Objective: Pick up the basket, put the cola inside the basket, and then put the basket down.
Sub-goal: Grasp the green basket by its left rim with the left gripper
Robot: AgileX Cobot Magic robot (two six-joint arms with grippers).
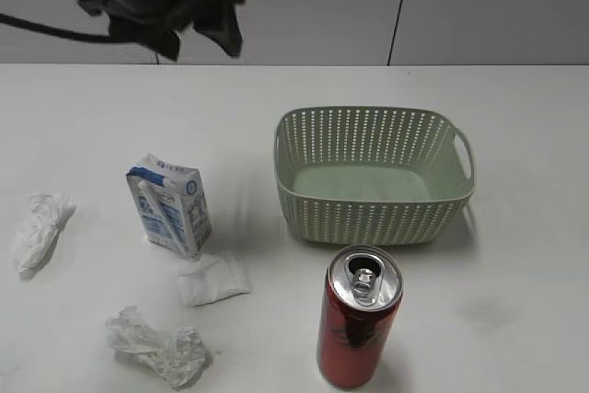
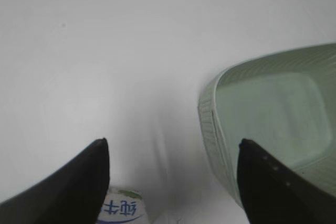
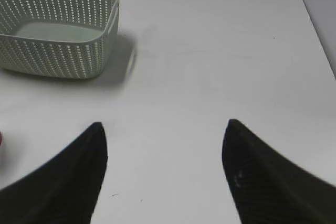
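Observation:
The pale green basket (image 1: 373, 177) stands empty on the white table, right of centre. It also shows in the left wrist view (image 2: 273, 114) and the right wrist view (image 3: 58, 24). The red cola can (image 1: 359, 329) stands upright in front of the basket, near the front edge. My left gripper (image 2: 170, 145) is open and empty, high above the table between the milk carton and the basket; in the exterior view it is a dark blur at top left (image 1: 198, 16). My right gripper (image 3: 164, 127) is open and empty over bare table, right of the basket, and is not in the exterior view.
A white-and-blue milk carton (image 1: 170, 204) stands left of the basket; its top shows in the left wrist view (image 2: 123, 208). Crumpled white tissues lie at far left (image 1: 39, 229), front left (image 1: 161, 347) and by the carton (image 1: 213, 278).

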